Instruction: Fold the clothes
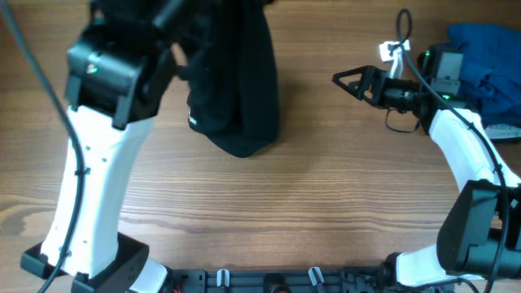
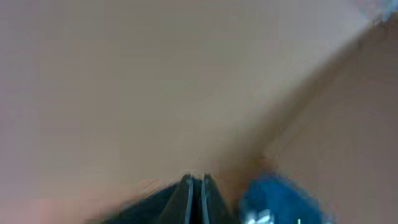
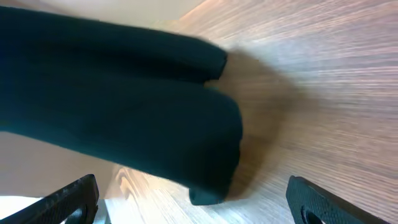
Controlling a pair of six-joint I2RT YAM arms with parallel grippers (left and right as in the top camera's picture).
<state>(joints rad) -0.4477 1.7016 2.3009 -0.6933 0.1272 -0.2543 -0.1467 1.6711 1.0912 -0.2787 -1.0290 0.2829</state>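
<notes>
The black garment (image 1: 240,81) hangs bunched from the top edge of the overhead view, its lower end clear of the table, with a small white mark on its left edge. My left arm is raised over it. In the blurred left wrist view the left gripper (image 2: 196,186) has its fingers pressed together, with dark fabric beside them. My right gripper (image 1: 342,79) is open and empty, to the right of the garment and pointing at it. In the right wrist view the garment (image 3: 124,99) fills the upper left, ahead of the right gripper's spread fingers (image 3: 196,208).
A heap of blue and dark garments (image 1: 480,49) lies at the back right, behind the right arm; it shows as a blue blur in the left wrist view (image 2: 280,199). The wooden table (image 1: 309,187) spreads below the garment.
</notes>
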